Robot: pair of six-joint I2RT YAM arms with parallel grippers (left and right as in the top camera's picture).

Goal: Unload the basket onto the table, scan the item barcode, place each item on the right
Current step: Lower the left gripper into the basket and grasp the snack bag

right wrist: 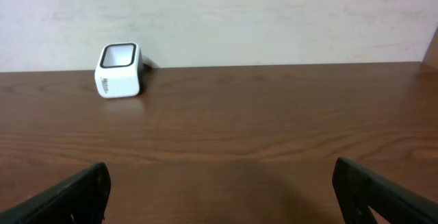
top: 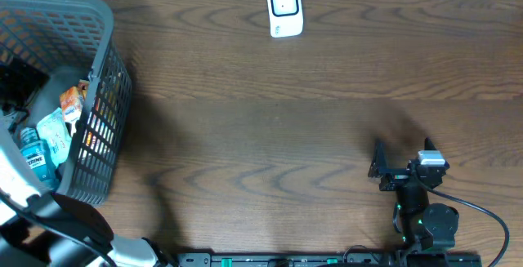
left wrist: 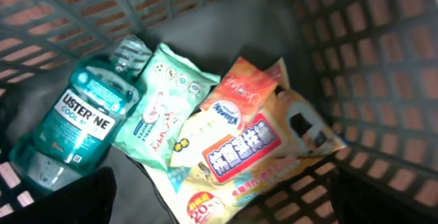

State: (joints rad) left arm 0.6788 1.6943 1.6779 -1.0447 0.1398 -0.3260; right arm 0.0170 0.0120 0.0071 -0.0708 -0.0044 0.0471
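Items for scanning lie inside the grey mesh basket at the far-left corner of the counter.

1. Right hand: near-right of the counter, low over the surface, jaws spread wide and holding nothing. In the right wrist view both fingers frame bare wood.
2. Left arm: reaches from the near edge over the basket. The left hand hangs above the contents, jaws fully apart, gripping nothing.
3. Basket contents, left wrist view:
   - Mouthwash bottle: teal, lying on its side, label up. Its long axis runs diagonally, cap toward the upper right of that view. In the overhead view the cap end points toward the far side.
   - Green wipes pack: flat, touching the bottle, long axis roughly parallel to it.
   - Orange pack: partly on top of the yellow pack.
   - Yellow pack: underneath, with a red label panel facing up, tilted against the basket wall.
4. Scanner: white, at the far edge of the counter, centre, well apart from basket and hands. Its dark-rimmed window faces upward; its long axis runs near to far.
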